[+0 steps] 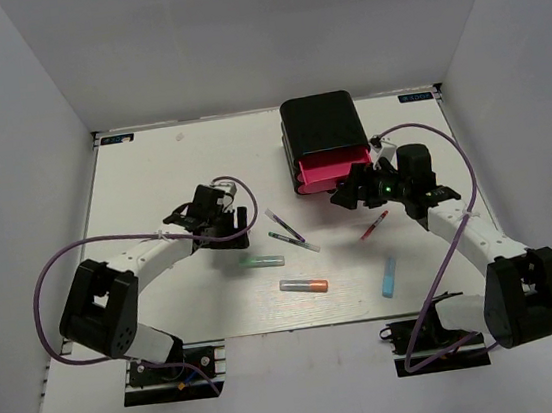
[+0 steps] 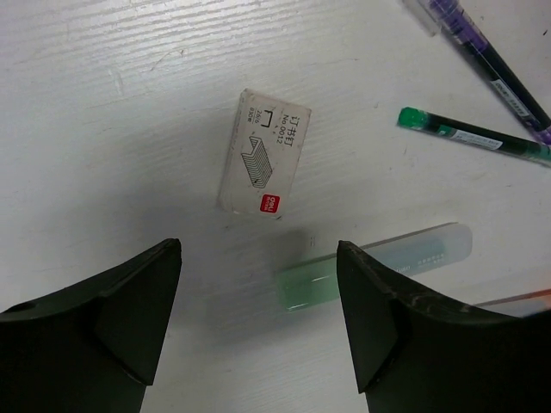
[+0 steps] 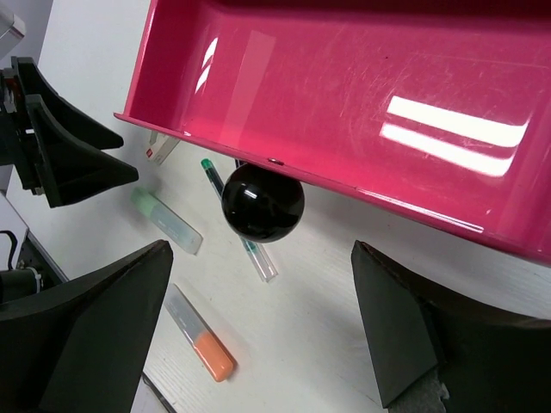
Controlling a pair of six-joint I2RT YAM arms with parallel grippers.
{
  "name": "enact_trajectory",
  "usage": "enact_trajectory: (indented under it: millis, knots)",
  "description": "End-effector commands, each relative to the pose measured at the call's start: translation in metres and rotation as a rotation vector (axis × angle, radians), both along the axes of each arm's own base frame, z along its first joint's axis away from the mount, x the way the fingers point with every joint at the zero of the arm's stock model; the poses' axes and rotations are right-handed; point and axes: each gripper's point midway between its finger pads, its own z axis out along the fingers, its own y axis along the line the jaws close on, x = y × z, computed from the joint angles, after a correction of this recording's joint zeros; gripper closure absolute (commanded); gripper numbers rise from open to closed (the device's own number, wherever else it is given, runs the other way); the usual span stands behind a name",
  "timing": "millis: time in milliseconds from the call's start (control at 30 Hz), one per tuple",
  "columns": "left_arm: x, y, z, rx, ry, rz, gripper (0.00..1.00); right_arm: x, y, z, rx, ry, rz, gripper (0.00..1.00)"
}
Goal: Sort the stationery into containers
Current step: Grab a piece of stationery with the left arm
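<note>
**While the staple box (image 2: 263, 151) lies loose, both grippers hang open**

Where the left wrist camera looks down, the staple box lies flat on the white table (image 2: 103, 86). It sits just beyond the fingertips of the left gripper (image 2: 258, 254), roughly in line with the gap between them. Those fingers are spread wide and grasp nothing, and neither touches the box.

The green marker (image 2: 374, 266) lies nearer. One end reaches into the gap, and the rest runs behind the right finger's tip. Whether the finger touches it I cannot tell. Farther out on that side lies the green pen (image 2: 482, 138), and past it the purple pen (image 2: 486, 56). Both are apart from the box.

Across the table, one pink drawer (image 3: 362, 103) stands pulled out of the black case (image 1: 321, 120). Its round black knob (image 3: 263, 202) sits between the fingers of the right gripper (image 3: 258, 249), clear of both. These fingers too are released wide and hold nothing. A corner of the staple box shows under the drawer's front edge in this view.

From above, the red pen (image 1: 374, 226) lies just in front of the right gripper. The blue marker (image 1: 390, 277) lies nearer the arms' bases. The orange-capped marker (image 1: 303, 286) lies near the middle, in front of the green marker.
</note>
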Motion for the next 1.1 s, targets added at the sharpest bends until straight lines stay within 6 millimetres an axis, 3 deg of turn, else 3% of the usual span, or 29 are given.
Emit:
enact_trajectory:
  millis: [0, 200, 400, 533, 733, 867, 900, 1000, 1067]
  knots:
    - [0.014, 0.002, 0.012, 0.056, -0.07, 0.007, 0.17, 0.006, 0.0, 0.007, -0.001, -0.047, 0.014, 0.1]
    - [0.019, -0.006, 0.018, 0.071, -0.098, -0.004, 0.17, 0.004, 0.002, 0.01, 0.007, -0.054, 0.031, 0.1]
    - [0.025, -0.006, 0.003, 0.122, -0.081, -0.002, 0.17, -0.011, 0.0, 0.001, -0.022, -0.036, 0.064, 0.1]
    - [0.037, -0.014, -0.001, 0.142, -0.087, -0.023, 0.23, -0.018, -0.002, 0.002, -0.038, -0.048, 0.084, 0.1]
    - [0.046, -0.01, -0.016, 0.204, -0.072, -0.018, 0.36, -0.025, -0.005, 0.002, -0.062, -0.075, 0.095, 0.1]
    - [0.046, -0.01, -0.019, 0.211, -0.06, -0.02, 0.53, -0.03, -0.007, 0.002, -0.066, -0.087, 0.105, 0.1]
    - [0.046, -0.01, -0.019, 0.211, -0.06, -0.02, 0.64, -0.03, -0.008, 0.003, -0.071, -0.094, 0.106, 0.1]
    - [0.046, -0.021, 0.004, 0.153, -0.098, -0.043, 0.78, -0.034, -0.009, -0.003, -0.079, -0.084, 0.107, 0.1]
    - [0.045, -0.037, 0.034, 0.072, -0.154, -0.103, 0.84, -0.032, -0.01, -0.004, -0.087, -0.081, 0.097, 0.1]
